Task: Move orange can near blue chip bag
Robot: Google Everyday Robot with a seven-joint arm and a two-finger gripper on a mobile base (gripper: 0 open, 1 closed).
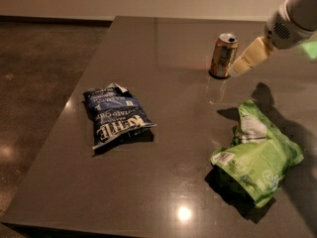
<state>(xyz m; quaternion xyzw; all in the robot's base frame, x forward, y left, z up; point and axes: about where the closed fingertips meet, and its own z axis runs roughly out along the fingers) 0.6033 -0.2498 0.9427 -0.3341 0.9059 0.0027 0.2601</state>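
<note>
From my remote station I saw the gripper [241,65] at the upper right, a pale cream, tapered piece slanting down and left from the white, rounded arm [293,15]. Its tip sat just beside the right side of the orange can [224,55], about level with its top. I could not tell whether it touched the can, or whether it was open or closed. The can stood upright toward the far side of the table [168,192], orange-gold metal with a silver top and a pale patch whose print I could not read. Well apart from it, to the left and nearer the camera, the blue chip bag [116,115] lay flat, glossy and crinkled, dark blue and black, with "KETTLE" in large white letters running at a slant. At the near right lay a bright green bag [255,157], crumpled and puffy, with small white label panels too fine to read. The tabletop was a smooth, dark grey-brown slab showing a bright glint of light near its front edge. A mottled brown floor [39,73] lay beyond it on the left.
</note>
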